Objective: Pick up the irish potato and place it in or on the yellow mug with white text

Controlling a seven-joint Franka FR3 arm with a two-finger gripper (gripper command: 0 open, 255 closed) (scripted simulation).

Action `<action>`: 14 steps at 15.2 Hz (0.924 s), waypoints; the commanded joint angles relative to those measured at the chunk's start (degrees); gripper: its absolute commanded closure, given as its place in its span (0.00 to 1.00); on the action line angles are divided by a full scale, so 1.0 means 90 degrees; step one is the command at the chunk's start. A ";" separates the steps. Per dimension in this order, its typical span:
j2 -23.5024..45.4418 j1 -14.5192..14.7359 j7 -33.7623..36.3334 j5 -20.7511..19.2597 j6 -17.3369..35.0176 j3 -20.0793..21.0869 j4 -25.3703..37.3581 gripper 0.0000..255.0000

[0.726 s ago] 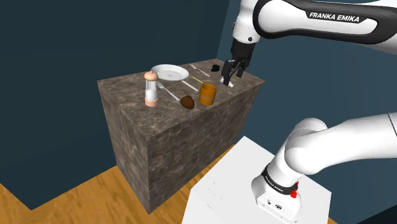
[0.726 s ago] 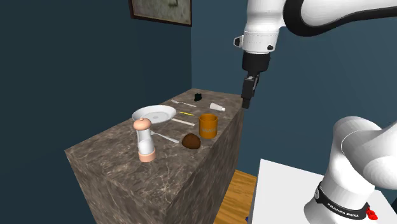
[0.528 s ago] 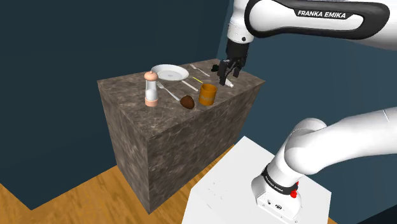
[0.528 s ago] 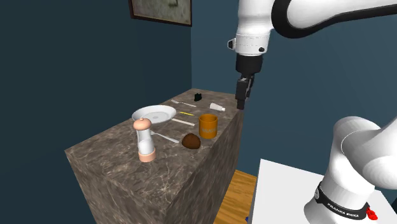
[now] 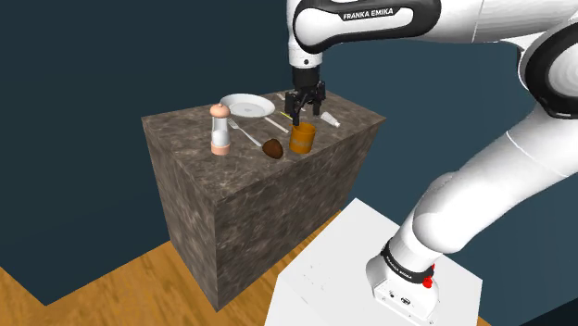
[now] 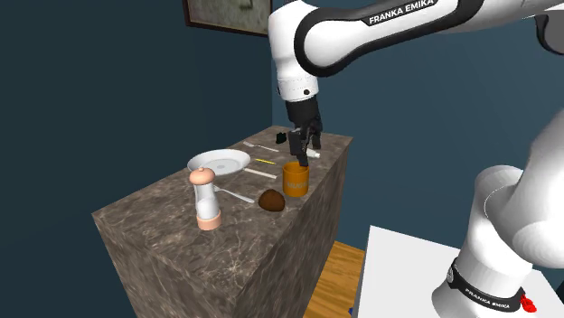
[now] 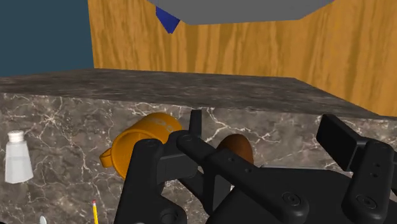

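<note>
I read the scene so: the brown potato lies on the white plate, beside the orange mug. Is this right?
Not fully. The potato lies on the bare marble counter, not on the plate, which stands further back, apart from it. It is beside the orange mug, as you say. The shoulder view shows this plainly.

The brown potato (image 5: 272, 147) lies just beside the upright orange-yellow mug (image 5: 302, 138).

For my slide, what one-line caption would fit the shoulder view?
White Franka arm hovers its open gripper over an orange mug, a brown potato beside it on the marbled counter.
</note>
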 commanded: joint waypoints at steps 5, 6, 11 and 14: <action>0.2175 -0.0042 0.0216 -0.0070 -0.0558 0.0016 0.1757 0.00; 0.2528 -0.0043 0.0240 -0.0080 -0.0679 0.0009 0.2072 0.00; 0.4348 -0.0025 0.0320 -0.0109 -0.1430 -0.0062 0.3854 0.00; 0.5539 -0.0002 0.0329 -0.0110 -0.2032 -0.0122 0.5180 0.00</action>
